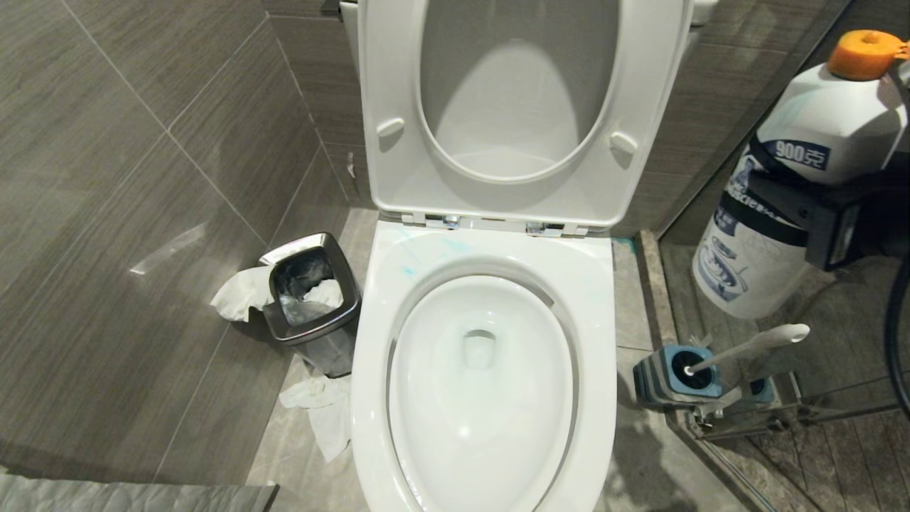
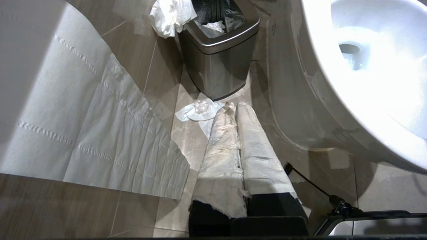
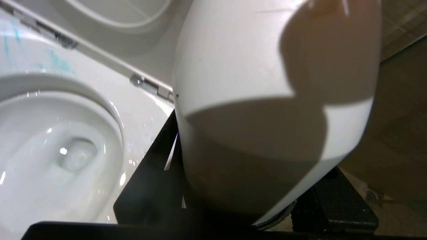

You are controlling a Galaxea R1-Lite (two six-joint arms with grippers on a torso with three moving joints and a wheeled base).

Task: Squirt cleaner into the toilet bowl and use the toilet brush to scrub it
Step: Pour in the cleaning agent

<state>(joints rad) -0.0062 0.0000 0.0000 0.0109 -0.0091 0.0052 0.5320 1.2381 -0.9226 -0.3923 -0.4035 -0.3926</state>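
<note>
One cleaner (image 1: 796, 185) bottle is held in the air to the right of the toilet bowl (image 1: 483, 370), above the level of its rim and tilted, with its one orange collar (image 1: 864, 53) at the top. The right tool (image 1: 832, 213) grips this bottle around the dark label band; in the right wrist view the white body of the bottle (image 3: 267, 100) fills the space between the black fingers (image 3: 150, 180).

The toilet bowl is one, with one seat and one lid (image 1: 519, 107), both raised upright against the wall. Some blue smears (image 1: 409, 270) lie on the rim at the back left of the toilet bowl.

One toilet brush (image 1: 746, 348) stands on the floor just to the right of the toilet bowl, its head inside one blue-and-grey holder (image 1: 675, 373), its white handle leaning away from the bowl.

To the left of the toilet bowl stands one steel bin (image 1: 309, 299) with a dark bag and paper inside. Two crumpled papers are outside it: one (image 1: 242, 291) at the bin's far side from the bowl, one (image 1: 320, 409) on the floor in front of the bin.

The left tool (image 2: 233, 110) is low, to the left of the toilet bowl, pointing at the bin; its two fingers (image 2: 223, 146) are wrapped in white paper and are pressed together, holding nothing.
</note>
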